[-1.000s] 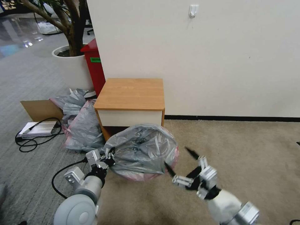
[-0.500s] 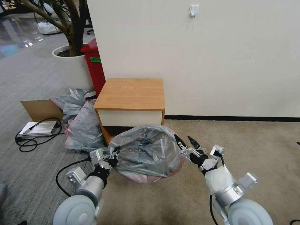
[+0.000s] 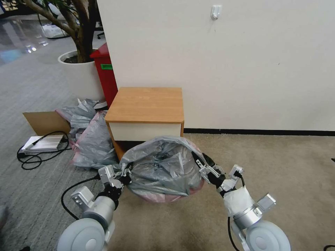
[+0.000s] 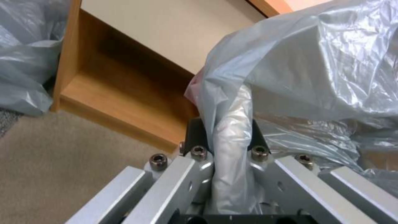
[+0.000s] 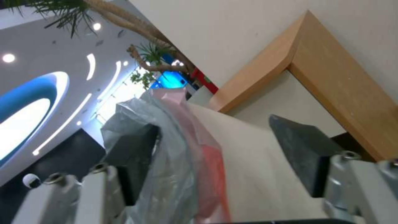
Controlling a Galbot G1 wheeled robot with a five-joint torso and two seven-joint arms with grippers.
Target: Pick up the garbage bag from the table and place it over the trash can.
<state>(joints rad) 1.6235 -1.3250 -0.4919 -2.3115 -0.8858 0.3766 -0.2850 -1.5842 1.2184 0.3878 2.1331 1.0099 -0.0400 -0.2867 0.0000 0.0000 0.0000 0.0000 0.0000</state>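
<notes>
Left gripper: I had my left gripper [image 3: 123, 173] clamped on a gathered fold of the garbage bag [image 3: 162, 169] at its left edge; in the left wrist view the twisted plastic [image 4: 230, 146] sat squeezed between the two fingers [image 4: 195, 137], so that side could be anchored while the mouth was worked open.

Right gripper: my right gripper [image 3: 201, 161] was at the bag's right edge with its fingers parted. The right wrist view showed the grey film and pink-red rim [image 5: 182, 155] lying against one pad [image 5: 132, 152], the other pad [image 5: 303, 146] standing well clear, so it had hold of nothing. I judged it was placed there to take the opposite rim.

Garbage bag: it was off the table [image 3: 146, 104] and ballooned over the spot on the carpet just in front of the table, its pink rim [image 3: 164, 198] hanging at the bottom.

Trash can: I could not tell from the head view how far the bag reached down it; a cream wall [image 5: 248, 174] beside the rim in the right wrist view looked to me like the can.

Why two-sided: thin film collapses, so I reckoned a grip on each side was what would keep the opening spread.

Clutter: the heap of spare bags [image 3: 89, 136] lay left of the table, apart from the work.
</notes>
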